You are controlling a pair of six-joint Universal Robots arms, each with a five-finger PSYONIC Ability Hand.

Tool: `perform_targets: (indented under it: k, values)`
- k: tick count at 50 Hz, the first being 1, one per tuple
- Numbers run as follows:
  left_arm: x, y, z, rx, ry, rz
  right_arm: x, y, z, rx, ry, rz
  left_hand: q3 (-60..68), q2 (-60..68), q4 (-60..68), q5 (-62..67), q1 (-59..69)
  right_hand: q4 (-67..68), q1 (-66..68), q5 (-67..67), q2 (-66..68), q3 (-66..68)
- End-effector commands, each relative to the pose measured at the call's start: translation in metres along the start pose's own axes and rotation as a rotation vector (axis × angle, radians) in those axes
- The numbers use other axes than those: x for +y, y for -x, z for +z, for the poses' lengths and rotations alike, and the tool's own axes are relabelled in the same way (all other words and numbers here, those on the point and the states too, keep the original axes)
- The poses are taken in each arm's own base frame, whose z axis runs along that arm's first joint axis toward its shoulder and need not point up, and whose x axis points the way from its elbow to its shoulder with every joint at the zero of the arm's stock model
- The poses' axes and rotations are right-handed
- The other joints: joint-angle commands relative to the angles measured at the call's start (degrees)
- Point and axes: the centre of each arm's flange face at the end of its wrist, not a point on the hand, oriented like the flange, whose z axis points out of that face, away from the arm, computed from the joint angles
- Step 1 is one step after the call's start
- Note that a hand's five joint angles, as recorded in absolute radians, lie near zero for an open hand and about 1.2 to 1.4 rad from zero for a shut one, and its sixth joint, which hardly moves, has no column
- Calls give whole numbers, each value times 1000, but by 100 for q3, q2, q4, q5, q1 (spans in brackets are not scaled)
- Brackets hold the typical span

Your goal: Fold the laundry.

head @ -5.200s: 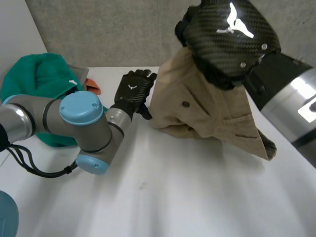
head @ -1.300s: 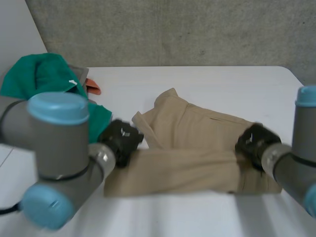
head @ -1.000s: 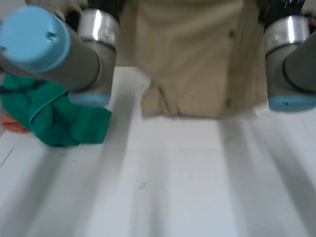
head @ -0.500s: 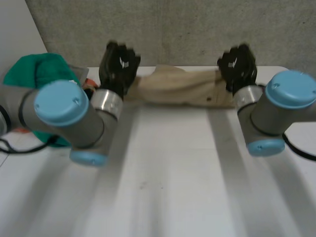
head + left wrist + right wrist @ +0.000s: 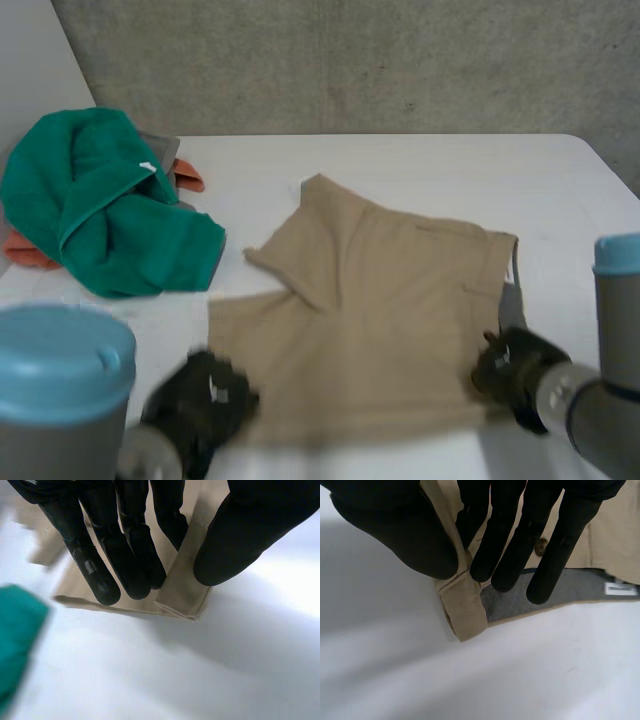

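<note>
Two near corners of the soft, limp tan shorts (image 5: 385, 300), spread flat by the table's (image 5: 430, 160) near edge, sit pinched between thumb and fingers, left hand (image 5: 125, 545) on one, right hand (image 5: 507, 535) on the other, where thicker seamed edges likely grip best.

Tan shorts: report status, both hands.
Left hand pinching a near corner of tan shorts. Right hand pinching the other near corner. Shorts spread on table. Green cloth apart, not obstructing.
</note>
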Motion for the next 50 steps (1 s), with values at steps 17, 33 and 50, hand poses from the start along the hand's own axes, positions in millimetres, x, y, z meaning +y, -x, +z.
perform_targets:
  k: [17, 33, 50]
  values:
    - [-100, 84, 104, -380, -449, -85, -18, -87, 35, 485, -245, 171, 1137, 1112, 1102, 1264, 1337, 1095, 1637, 1130, 1127, 1099]
    - [-132, 133, 246, -768, -760, 109, -36, -138, 155, 800, -429, 193, 1137, 1112, 1102, 1264, 1337, 1095, 1637, 1130, 1127, 1099]
    - [-153, 124, 218, -757, -843, 54, -44, -171, 104, 742, -529, 369, -5863, -5888, -5898, -5736, -5663, -5905, -5363, -5870, -5873, -5901]
